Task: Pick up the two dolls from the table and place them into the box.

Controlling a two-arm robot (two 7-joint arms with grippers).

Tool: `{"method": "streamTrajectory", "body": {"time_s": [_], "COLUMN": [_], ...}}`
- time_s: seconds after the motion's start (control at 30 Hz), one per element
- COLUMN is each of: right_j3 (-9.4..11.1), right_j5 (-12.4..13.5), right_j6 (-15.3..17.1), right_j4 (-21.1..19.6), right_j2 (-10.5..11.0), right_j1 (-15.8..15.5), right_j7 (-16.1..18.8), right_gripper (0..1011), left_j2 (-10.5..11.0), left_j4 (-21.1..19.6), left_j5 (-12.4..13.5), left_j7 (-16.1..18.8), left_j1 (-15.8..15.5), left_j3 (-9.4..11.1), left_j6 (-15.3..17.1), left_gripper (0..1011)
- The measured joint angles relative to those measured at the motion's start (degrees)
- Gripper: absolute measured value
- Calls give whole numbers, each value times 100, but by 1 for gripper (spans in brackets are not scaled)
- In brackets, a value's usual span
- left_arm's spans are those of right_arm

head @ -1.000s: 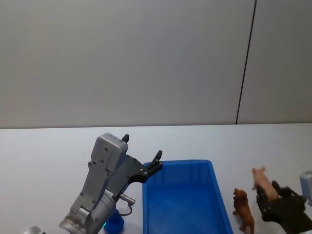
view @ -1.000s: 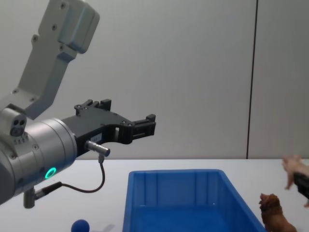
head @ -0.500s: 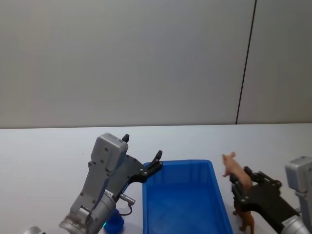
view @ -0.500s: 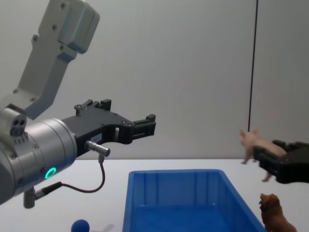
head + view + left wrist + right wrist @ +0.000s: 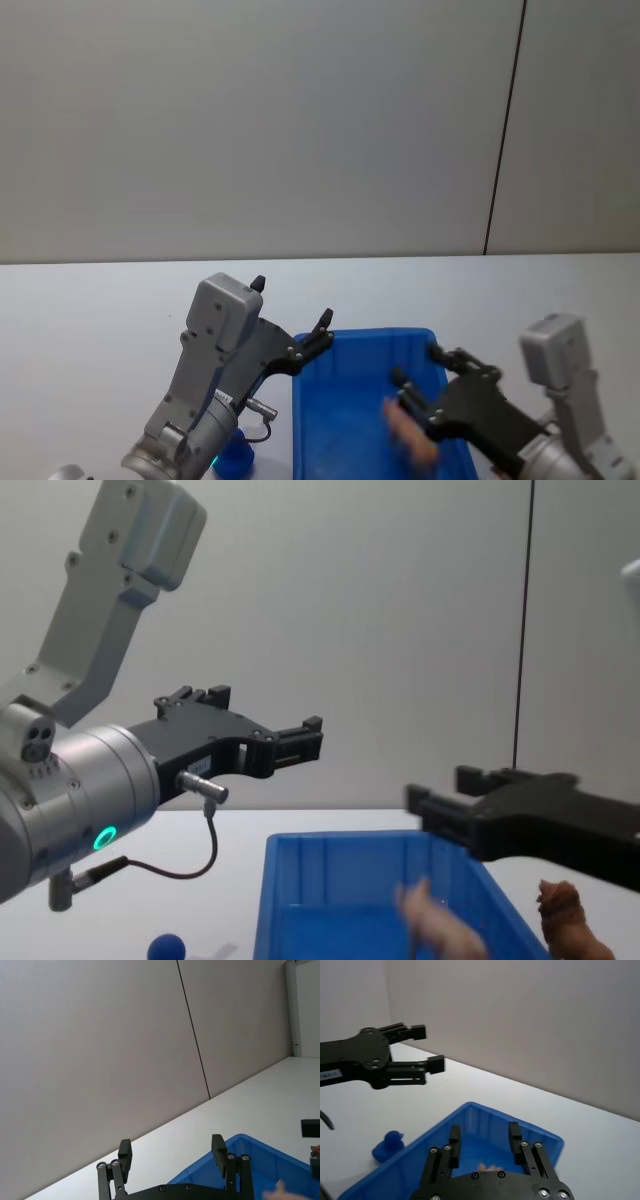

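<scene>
The right gripper [image 5: 415,365] hangs over the box [image 5: 365,334], jaws wide to let the pink doll [image 5: 410,435] drop; it shows blurred inside. The brown doll [image 5: 565,920] stands on the table [image 5: 100,300], right of the box. The left gripper [image 5: 171,1142], also wide, idles at the far-left corner.

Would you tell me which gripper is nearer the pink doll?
Right: the right gripper hangs just above the pink doll; the left gripper hovers by the box's far-left corner.
</scene>
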Motion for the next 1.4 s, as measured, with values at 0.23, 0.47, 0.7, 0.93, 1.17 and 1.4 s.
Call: {"method": "streamTrajectory", "body": {"time_s": [0.23, 0.47, 0.7, 0.93, 1.17, 1.4], "right_j3": [-114, -165, -163, -110, -23, 96], "right_j5": [-55, -108, -144, -148, -126, -34], "right_j6": [40, 88, 162, 236, 298, 405], "right_j4": [281, 424, 440, 307, 9, -348], "right_j2": [-152, -216, -210, -122, 41, 251], "right_j1": [222, 312, 299, 175, -75, -400], "right_j7": [419, 453, 220, -152, -612, -1110], "right_gripper": [748, 947, 1001, 1001, 1001, 1001], "left_j2": [0, 0, 0, 0, 0, 0], "left_j4": [0, 0, 0, 0, 0, 0], "left_j5": [0, 0, 0, 0, 0, 0], "left_j7": [0, 0, 0, 0, 0, 0], "left_j1": [0, 0, 0, 0, 0, 0], "left_j3": [0, 0, 0, 0, 0, 0], "left_j6": [0, 0, 0, 0, 0, 0], "left_gripper": [1003, 1003, 1003, 1003, 1003, 1003]}}
